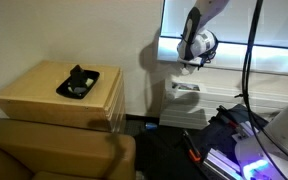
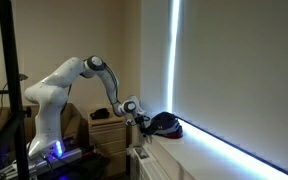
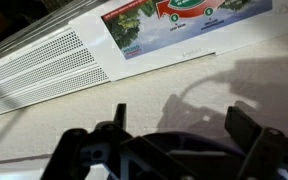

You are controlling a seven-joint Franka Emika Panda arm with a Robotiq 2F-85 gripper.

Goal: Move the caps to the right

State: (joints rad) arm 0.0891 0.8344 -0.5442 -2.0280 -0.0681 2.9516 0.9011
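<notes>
Approach step is judged in hand. Gripper (image 2: 140,119) is held just beside the dark cap (image 2: 165,124) on the white window ledge (image 2: 219,152); contact cannot be told. In wrist view the jaws are spread wide, nothing held. Next, cap must be enclosed, then carried right.

Arm reaching toward cap at the window side.
Arm (image 2: 79,72) extends from its base at left, elbow high. End effector (image 2: 136,113) is low, at the far end of the white window ledge. Dark cap (image 2: 165,124) sits on the ledge just beside the end effector; contact not resolvable. Blind (image 2: 234,70) behind, bright strip along its lower edge. Black pole (image 2: 6,60) far left; wooden cabinet (image 2: 106,135) behind the arm.
</notes>
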